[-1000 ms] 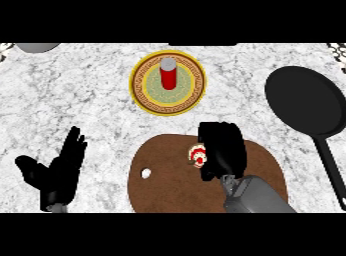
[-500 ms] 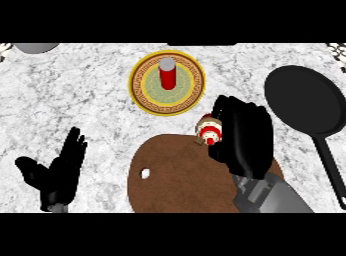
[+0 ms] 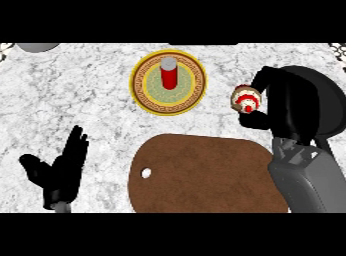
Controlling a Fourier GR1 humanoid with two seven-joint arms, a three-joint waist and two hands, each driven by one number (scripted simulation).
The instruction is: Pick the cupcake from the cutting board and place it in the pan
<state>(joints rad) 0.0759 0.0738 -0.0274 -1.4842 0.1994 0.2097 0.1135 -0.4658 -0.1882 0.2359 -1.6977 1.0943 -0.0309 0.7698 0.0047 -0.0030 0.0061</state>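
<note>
right hand (image 3: 279, 100) curled around cupcake (image 3: 246, 98), held above the desk beside the pan (image 3: 331, 107); light, soft, frosting smears, best held by its base. left hand (image 3: 58, 170) rests open.

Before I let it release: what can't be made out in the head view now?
- Pan: right hand and forearm cover much of it; handle hidden.
- Cupcake: its underside, hidden by curled fingers.
- Grey object at top left: cut by the edge.
- Cutting board: near edge cut off.
</note>
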